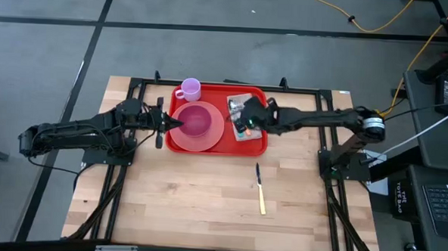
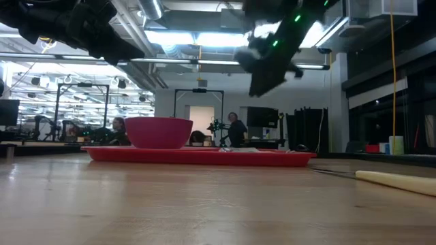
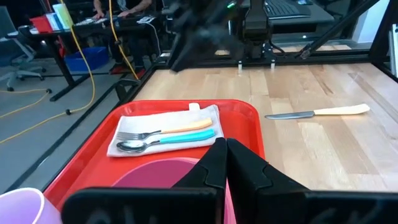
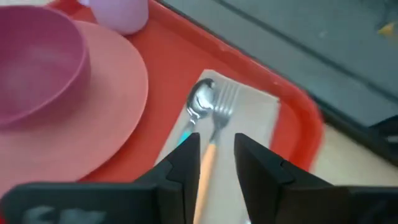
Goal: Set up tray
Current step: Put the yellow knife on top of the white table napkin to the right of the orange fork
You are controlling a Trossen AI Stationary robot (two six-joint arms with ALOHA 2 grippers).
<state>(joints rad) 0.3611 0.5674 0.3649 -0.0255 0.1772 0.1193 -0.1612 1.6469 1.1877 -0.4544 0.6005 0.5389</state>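
Observation:
The red tray (image 1: 258, 146) lies on the wooden table. On it are a pink plate (image 1: 179, 139) carrying a magenta bowl (image 1: 197, 120), a lilac cup (image 1: 189, 88), and a pale napkin (image 4: 252, 115). On the napkin lie a fork (image 4: 219, 115) with an orange handle and a spoon (image 4: 200, 102) with a teal handle. My left gripper (image 1: 177, 124) is shut and empty, raised above the plate's left edge. It also shows in the left wrist view (image 3: 225, 148). My right gripper (image 4: 216, 155) is open and raised above the fork's handle. In the high view it (image 1: 240, 120) hangs over the napkin.
A knife (image 1: 260, 189) with a pale yellow handle lies on the bare wood in front of the tray, near its front right corner. It also shows in the left wrist view (image 3: 317, 112). People stand in the room beyond the table in the low view.

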